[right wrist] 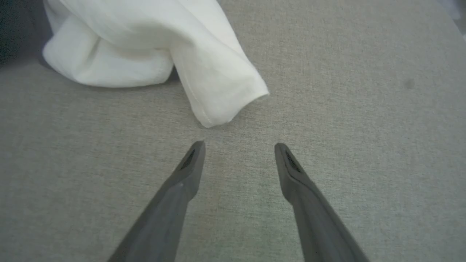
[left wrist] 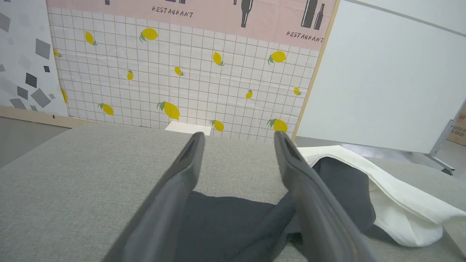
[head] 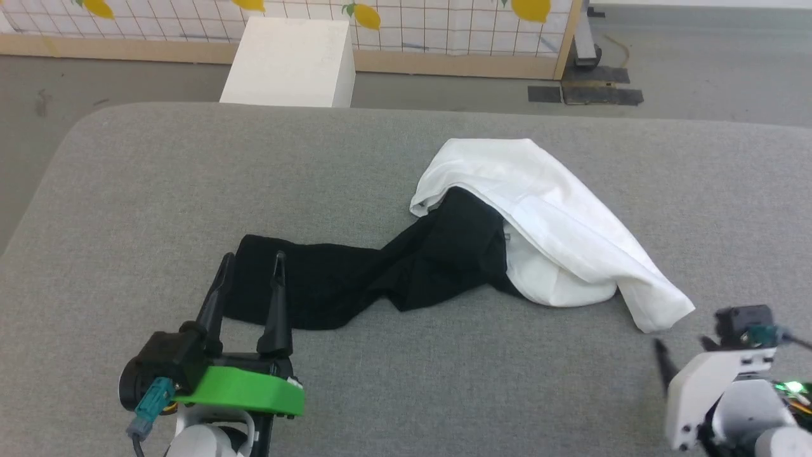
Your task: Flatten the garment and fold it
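My left gripper (head: 254, 256) hangs with jaws spread wide and empty, tips over the end of a long black sleeve (head: 330, 285). My right gripper (right wrist: 240, 143) has jaws just as wide, holding nothing, just short of a white hem corner. The garment (head: 539, 203), a crumpled white cotton T-shirt with black sleeves, lies on the grey fabric-covered bench (head: 158, 190), that sleeve stretched toward my left. Beyond, on the floor, stands a white box (head: 288, 60).
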Robot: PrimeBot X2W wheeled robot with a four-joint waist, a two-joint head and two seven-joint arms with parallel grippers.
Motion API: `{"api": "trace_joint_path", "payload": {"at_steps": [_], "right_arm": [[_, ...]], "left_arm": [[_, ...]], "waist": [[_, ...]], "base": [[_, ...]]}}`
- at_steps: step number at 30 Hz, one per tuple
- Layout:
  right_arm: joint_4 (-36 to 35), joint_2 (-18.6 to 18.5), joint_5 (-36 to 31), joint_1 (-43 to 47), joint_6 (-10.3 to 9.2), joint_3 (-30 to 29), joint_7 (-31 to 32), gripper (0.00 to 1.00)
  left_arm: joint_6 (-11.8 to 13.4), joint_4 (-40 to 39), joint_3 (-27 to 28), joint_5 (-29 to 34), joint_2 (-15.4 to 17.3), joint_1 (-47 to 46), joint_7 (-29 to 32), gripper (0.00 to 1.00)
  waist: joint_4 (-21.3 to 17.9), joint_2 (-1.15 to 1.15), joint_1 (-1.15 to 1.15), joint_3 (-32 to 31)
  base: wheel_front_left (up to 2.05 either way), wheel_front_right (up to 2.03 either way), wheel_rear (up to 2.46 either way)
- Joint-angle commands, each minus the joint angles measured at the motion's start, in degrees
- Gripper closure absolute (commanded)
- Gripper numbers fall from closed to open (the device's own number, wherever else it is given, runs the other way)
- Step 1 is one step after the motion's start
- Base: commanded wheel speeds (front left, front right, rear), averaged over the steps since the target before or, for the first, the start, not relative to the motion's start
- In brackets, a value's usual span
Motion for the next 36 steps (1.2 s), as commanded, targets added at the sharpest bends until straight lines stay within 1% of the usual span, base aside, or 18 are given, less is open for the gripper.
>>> {"api": "trace_joint_path", "payload": {"at_steps": [1,2,4,6,7,10,12,16,19,20,21,22,23,27,30,32,34,36], "right_arm": [[-4.6,-0.4,1.8,1.5,-0.09,2.2,-1.1,0.0],[-9.1,-1.5,2.6,2.6,-0.09,4.4,-2.8,0.0],[-14.7,-3.2,3.1,2.9,-0.09,7.4,-6.1,0.0],[-16.6,-3.8,2.6,1.3,-0.09,9.6,-9.2,0.0],[-16.3,-4.2,2.0,0.3,-0.09,11.0,-10.0,0.0],[-10.8,-5.1,1.2,-5.6,-0.09,15.4,-11.6,0.0],[-5.2,-5.4,0.5,-11.1,-0.09,18.2,-11.8,0.0],[6.0,-6.2,0.4,-20.0,-0.09,22.8,-10.7,0.0],[13.3,-7.0,0.4,-24.9,-0.09,25.5,-8.9,0.0],[14.9,-7.2,0.2,-25.9,-0.09,26.1,-8.2,0.21],[16.4,-7.3,0.3,-27.0,-0.09,26.8,-7.7,0.54],[17.5,-7.3,0.5,-27.9,-0.09,26.8,-7.7,0.73],[18.5,-7.5,0.4,-28.8,-0.09,26.9,-8.0,1.0],[19.3,-6.9,0.4,-30.5,-0.09,23.9,-9.8,1.0],[17.8,-6.1,1.0,-30.5,-0.09,18.6,-12.1,1.0],[15.6,-5.6,1.1,-29.7,-0.09,13.0,-13.6,1.0],[12.7,-4.5,1.1,-27.9,-0.09,5.8,-14.6,1.0],[9.7,-3.3,0.2,-24.9,-0.09,-3.0,-14.8,1.0]], "left_arm": [[-0.1,-0.1,0.1,-0.5,-0.1,0.6,-0.2,0.0],[0.0,-0.3,0.3,-0.5,-0.1,0.7,-0.2,0.0],[0.0,-0.7,0.4,-0.4,-0.1,0.7,-0.2,0.0],[0.0,-1.0,0.3,-0.2,-0.1,0.5,-0.2,0.0],[0.0,-1.2,0.2,-0.2,-0.1,0.2,-0.2,0.0],[-0.1,-1.5,-0.3,-0.1,-0.1,-1.3,-0.2,0.0],[-0.1,-1.7,-0.4,-0.2,-0.1,-2.6,-0.2,0.0],[0.0,-1.7,-1.3,-0.8,-0.1,-4.4,-0.2,0.0],[0.3,-1.4,-1.9,-1.4,-0.1,-5.2,-0.2,0.0],[0.4,-1.3,-2.0,-1.5,-0.1,-5.3,-0.2,0.0],[0.5,-1.3,-2.0,-1.6,-0.1,-5.3,-0.2,0.0],[0.6,-1.2,-2.0,-1.7,-0.1,-5.4,-0.2,0.0],[0.7,-1.2,-2.0,-1.7,-0.1,-5.4,-0.2,0.0],[0.9,-1.2,-1.4,-1.6,-0.1,-4.9,-0.2,0.0],[1.0,-1.0,-0.9,-1.3,-0.1,-4.6,-0.2,0.0],[1.0,-1.0,-0.7,-1.2,-0.1,-4.3,-0.2,0.0],[1.0,-1.1,-0.4,-1.0,-0.1,-3.8,-0.2,0.0],[0.9,-1.1,-0.3,-0.8,-0.1,-3.4,-0.2,0.0]], "waist": [[-0.1,-0.01,0.0,-0.2],[-0.3,-0.01,0.0,-0.2],[-0.6,-0.01,0.0,0.2],[-0.5,-0.01,0.0,0.9],[-0.4,-0.01,0.0,1.3],[0.5,-0.01,0.0,3.0],[1.4,-0.01,0.0,4.7],[3.4,-0.01,0.0,6.9],[4.6,-0.01,0.0,7.9],[4.9,-0.01,0.0,8.0],[5.1,-0.01,0.0,8.2],[5.2,-0.01,0.0,8.2],[5.3,-0.01,0.0,8.3],[4.8,-0.01,0.0,7.6],[4.1,-0.01,0.0,6.7],[3.3,-0.01,0.0,5.9],[2.5,-0.01,0.0,5.1],[1.9,-0.01,0.0,4.3]], "base": [[0.0,0.0,0.0],[0.0,0.0,0.0],[0.0,0.0,0.0],[0.0,0.0,0.0],[0.0,0.0,0.0],[0.0,0.0,0.0],[0.0,0.0,0.0],[0.0,0.0,0.0],[0.0,0.0,0.0],[0.0,0.0,0.0],[0.0,0.0,0.0],[0.0,0.0,0.0],[0.0,0.0,0.0],[0.0,0.0,0.0],[0.0,0.0,0.0],[0.0,0.0,0.0],[0.0,0.0,0.0],[0.0,0.0,0.0]]}}
